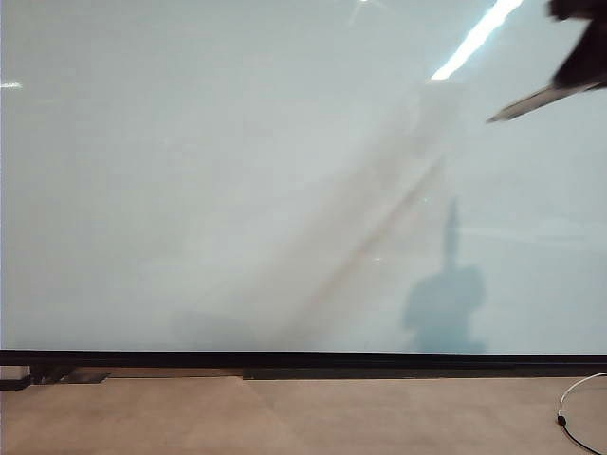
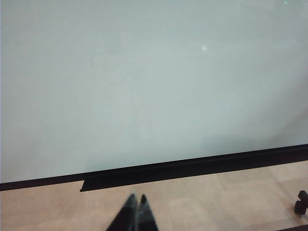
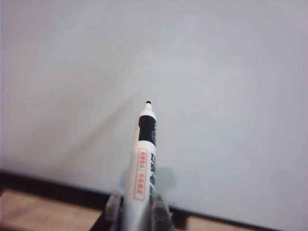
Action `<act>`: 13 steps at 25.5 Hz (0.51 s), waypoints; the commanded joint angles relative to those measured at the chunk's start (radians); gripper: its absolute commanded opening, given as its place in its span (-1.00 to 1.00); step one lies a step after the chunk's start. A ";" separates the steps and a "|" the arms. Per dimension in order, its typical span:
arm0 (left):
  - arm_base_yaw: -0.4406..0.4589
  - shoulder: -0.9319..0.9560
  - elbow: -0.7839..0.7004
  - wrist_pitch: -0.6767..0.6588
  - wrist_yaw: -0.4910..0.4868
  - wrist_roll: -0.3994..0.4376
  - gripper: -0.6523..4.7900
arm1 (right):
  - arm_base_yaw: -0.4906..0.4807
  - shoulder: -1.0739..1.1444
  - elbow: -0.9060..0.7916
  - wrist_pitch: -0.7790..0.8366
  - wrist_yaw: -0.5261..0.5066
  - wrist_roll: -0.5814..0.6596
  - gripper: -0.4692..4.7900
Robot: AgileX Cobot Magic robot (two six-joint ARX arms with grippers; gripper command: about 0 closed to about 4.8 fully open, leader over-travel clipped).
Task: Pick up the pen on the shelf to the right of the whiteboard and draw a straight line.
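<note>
Gripping the pen [image 3: 143,159] between closed fingers [image 3: 161,211], the right gripper [image 3: 137,216] is pointing its dark tip at the whiteboard [image 3: 216,72]; in the right wrist view the tip appears just short of the surface, though contact cannot be judged. In the exterior view the pen [image 1: 531,100] is showing at about two o'clock, slanting down toward eight o'clock from the right gripper [image 1: 580,66], with the whiteboard [image 1: 190,171] filling nearly the whole view. No line is visible on the board yet.

The left gripper [image 2: 135,211] is sitting low at six o'clock of the board, fingers pressed together and holding nothing, pointing at the black strip [image 2: 192,168] along the board's lower edge.

The step in hand looks like bringing the tip into contact. Doing it well is likely calling for a gentle approach, keeping the barrel steady in the grip so it is not sliding back, then sweeping sideways toward nine o'clock at one height with even pressure, so the stroke is staying straight and unbroken.
</note>
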 commanded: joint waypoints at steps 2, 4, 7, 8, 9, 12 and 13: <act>0.000 0.000 0.003 0.014 0.007 -0.008 -0.78 | 0.172 0.127 0.003 0.151 0.183 0.007 -0.84; 0.000 0.000 0.003 0.013 0.008 -0.008 -0.78 | 0.219 0.198 0.003 0.248 0.190 0.007 -0.84; -0.001 0.000 0.003 0.013 0.007 -0.008 -0.78 | 0.257 0.318 0.003 0.401 0.190 0.009 -0.84; -0.001 0.000 0.003 0.014 0.007 -0.008 -0.78 | 0.263 0.357 0.003 0.449 0.190 0.021 -0.84; -0.001 0.000 0.003 0.014 0.007 -0.008 -0.78 | 0.266 0.393 0.003 0.491 0.190 0.039 -0.84; -0.001 0.000 0.003 0.014 0.007 -0.008 -0.78 | 0.278 0.517 0.004 0.653 0.189 0.074 -0.84; -0.001 0.000 0.003 0.014 0.007 -0.008 -0.78 | 0.284 0.536 0.004 0.682 0.189 0.074 -0.84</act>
